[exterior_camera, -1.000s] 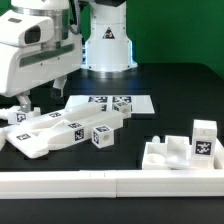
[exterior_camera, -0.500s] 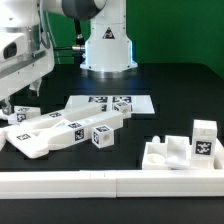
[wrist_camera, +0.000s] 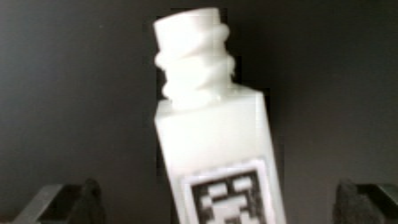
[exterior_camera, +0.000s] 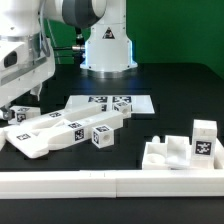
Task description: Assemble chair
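Several loose white chair parts (exterior_camera: pixel 62 132) heaped at the exterior view's left on the black table (exterior_camera: pixel 180 105), tags up, some overlapping, just in front of the marker board (exterior_camera: pixel 140 104) and reaching its near edge. Slotted seat block (exterior_camera: pixel 172 153) well apart from the heap, at the exterior view's right, just behind the long border rail (exterior_camera: pixel 110 182). Tagged upright piece (exterior_camera: pixel 203 138) on its right end, joined or merely standing there: cannot tell. Gripper (exterior_camera: pixel 17 103) low over the heap's left end, pointing down, with the robot base (exterior_camera: pixel 108 45) well behind. Wrist view: jaws wide open, dark fingertips (wrist_camera: pixel 63 202) on either side of one leg (wrist_camera: pixel 210 130), clear gaps both sides, no contact, nothing held. Leg long and blocky, ribbed peg at one end, square tag toward the other, flat on the table, roughly centred between the jaws. Which piece of the heap in the exterior view matches it: cannot tell for sure, likely near the leftmost tagged one.
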Controlling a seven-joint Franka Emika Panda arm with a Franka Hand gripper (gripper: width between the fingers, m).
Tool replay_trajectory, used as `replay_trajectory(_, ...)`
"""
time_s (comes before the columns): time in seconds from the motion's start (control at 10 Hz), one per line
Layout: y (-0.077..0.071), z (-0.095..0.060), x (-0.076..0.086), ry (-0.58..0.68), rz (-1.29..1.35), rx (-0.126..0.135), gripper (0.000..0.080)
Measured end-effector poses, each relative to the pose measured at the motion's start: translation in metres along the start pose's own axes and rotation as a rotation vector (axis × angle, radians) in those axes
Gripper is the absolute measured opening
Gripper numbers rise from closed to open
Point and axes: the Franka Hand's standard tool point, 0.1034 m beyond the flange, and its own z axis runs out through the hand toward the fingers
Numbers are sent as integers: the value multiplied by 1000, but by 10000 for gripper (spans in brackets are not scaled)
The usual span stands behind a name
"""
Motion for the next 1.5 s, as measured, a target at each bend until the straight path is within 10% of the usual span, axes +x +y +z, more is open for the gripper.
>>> replay_trajectory(0.5, 5, 7, 2, -9, -1, -20, 552)
replay_trajectory(0.7, 5, 7, 2, -9, 0, -20, 280)
replay_trajectory(1.1, -1, -17, 3, 22, 200, -31, 280)
replay_trajectory(1.5, -30, -70, 88, 94, 793, 0, 281)
